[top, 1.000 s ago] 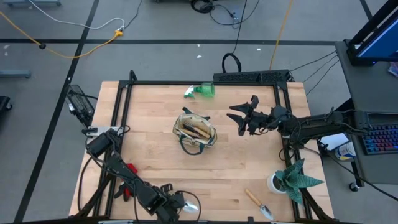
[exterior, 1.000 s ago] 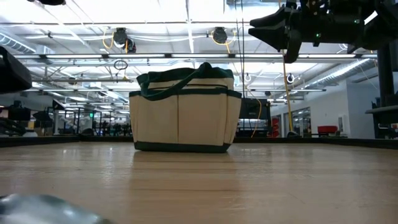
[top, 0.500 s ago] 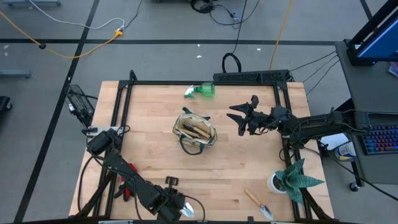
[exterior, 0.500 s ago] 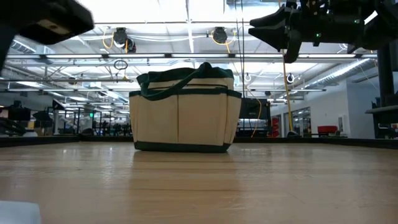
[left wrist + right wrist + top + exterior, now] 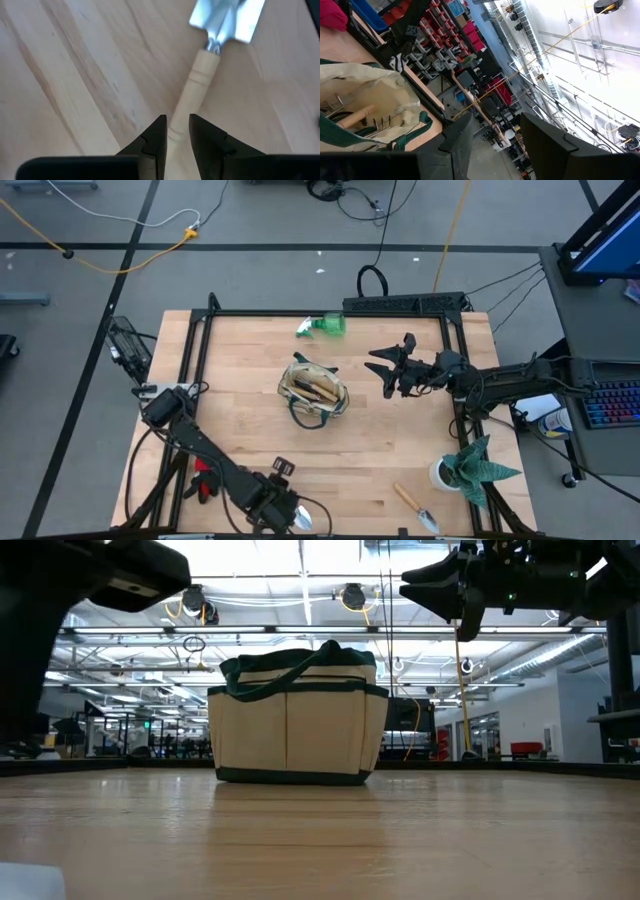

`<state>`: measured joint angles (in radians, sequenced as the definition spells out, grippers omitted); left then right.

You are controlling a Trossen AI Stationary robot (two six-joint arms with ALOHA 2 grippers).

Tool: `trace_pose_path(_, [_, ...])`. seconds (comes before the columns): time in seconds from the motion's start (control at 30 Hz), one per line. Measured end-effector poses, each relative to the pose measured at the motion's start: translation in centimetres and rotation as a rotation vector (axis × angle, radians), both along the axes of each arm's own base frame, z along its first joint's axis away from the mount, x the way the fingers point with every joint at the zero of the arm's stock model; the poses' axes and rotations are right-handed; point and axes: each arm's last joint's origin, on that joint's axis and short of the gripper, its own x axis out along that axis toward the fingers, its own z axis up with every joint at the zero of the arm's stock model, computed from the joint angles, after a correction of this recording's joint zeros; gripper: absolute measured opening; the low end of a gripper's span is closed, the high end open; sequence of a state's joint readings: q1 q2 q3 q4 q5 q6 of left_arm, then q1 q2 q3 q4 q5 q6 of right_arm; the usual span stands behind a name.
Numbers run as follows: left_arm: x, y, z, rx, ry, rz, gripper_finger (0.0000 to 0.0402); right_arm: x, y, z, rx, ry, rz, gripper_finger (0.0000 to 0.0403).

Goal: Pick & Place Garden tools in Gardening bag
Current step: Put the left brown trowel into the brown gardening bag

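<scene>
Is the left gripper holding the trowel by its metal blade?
No, the left gripper is part open above the wooden handle of the trowel, not holding it, and the silver blade lies beyond the fingers.

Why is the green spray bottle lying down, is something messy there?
The green spray bottle lies tipped on its side near the table's far edge, away from the gardening bag. No spill shows around it. It looks simply not yet packed, like the trowel near the potted plant.
</scene>
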<state>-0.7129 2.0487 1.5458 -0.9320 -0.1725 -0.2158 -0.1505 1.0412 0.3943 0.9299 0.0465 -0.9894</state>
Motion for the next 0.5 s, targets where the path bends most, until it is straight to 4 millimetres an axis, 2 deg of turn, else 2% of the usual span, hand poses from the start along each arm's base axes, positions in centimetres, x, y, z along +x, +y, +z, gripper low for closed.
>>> trace_pose_path(0.5, [0.05, -0.22, -0.58, 0.007, -0.009, -0.072, 0.0088, 0.00, 0.00, 0.00, 0.000, 0.000, 0.000, 0.0160])
